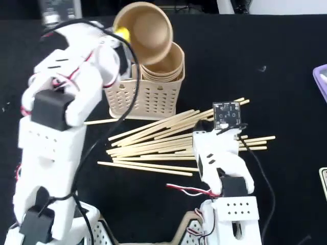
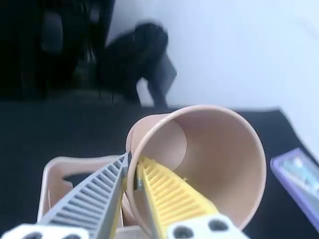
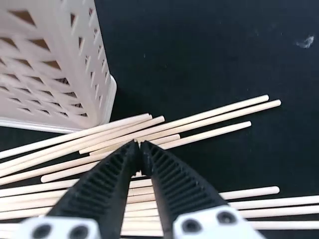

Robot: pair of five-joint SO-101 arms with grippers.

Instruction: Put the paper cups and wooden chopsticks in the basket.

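The left claw [image 2: 130, 164] is pinched narrow on the rim of a paper cup [image 1: 145, 30], one finger inside the wall and one outside. The cup hangs over the basket's [image 1: 145, 99] 12 o'clock rim, tilted, its long axis leaning and its mouth turned up toward the high camera. Below it, stacked cups [image 1: 171, 66] stand upright in the basket's 3 o'clock half, mouths up. The left arm crowds the basket's 9 o'clock side.

The wooden chopsticks [image 1: 163, 145] lie flat in a loose fan on the surface [image 1: 265, 51], just at 6 o'clock of the basket. The upper sticks run from about 8 to 2 o'clock, the lower ones nearer 9 to 3. The nearest sticks lie close along the basket's bottom edge, and one stick pokes out at the basket's 8 o'clock.

The right claw [image 3: 138, 145] has its tips pressed together, with nothing seen between them. It sits low over the middle of the fan, pointing toward 12 o'clock. The basket's corner is near at its 10 o'clock; whether the tips touch a stick cannot be told.

A broad stretch of black surface lies between the basket and a purple object [image 1: 321, 81] at the 3 o'clock edge.
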